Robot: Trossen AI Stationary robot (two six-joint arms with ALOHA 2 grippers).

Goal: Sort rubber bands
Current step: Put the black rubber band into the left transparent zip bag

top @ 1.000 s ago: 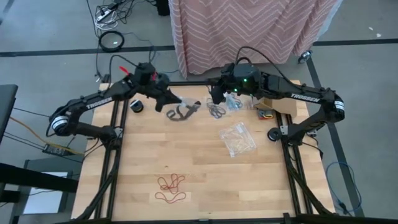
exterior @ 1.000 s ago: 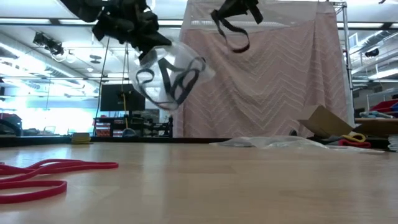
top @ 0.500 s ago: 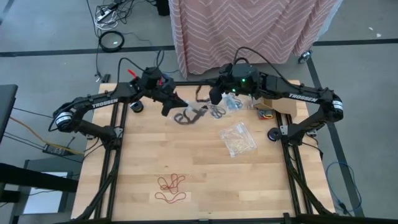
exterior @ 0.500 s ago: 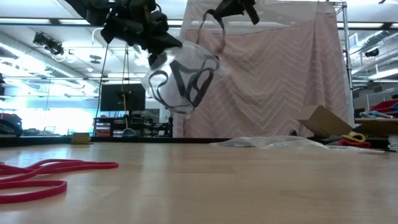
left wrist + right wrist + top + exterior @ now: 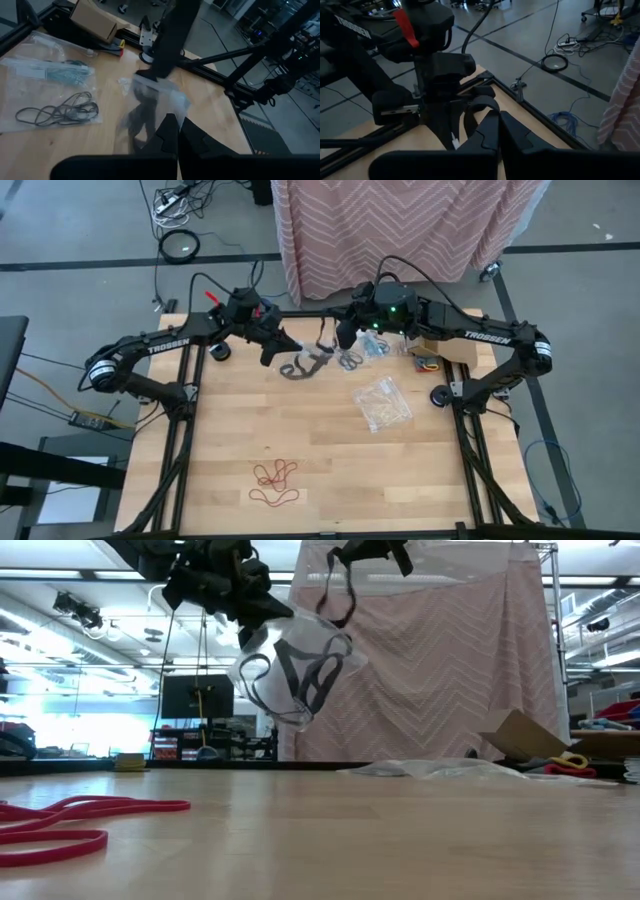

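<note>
Rubber bands (image 5: 300, 675), the black wide loops, I find mostly veiled inside a clear bag (image 5: 303, 363) held above the table's far edge, their count indistinct. The left gripper (image 5: 283, 347) is pinched on that bag; the right gripper (image 5: 338, 335), closed, pinches one black band (image 5: 338, 592) dangling free

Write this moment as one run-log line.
left gripper: shut on clear bag | right gripper: shut on black rubber band | both raised above table
</note>
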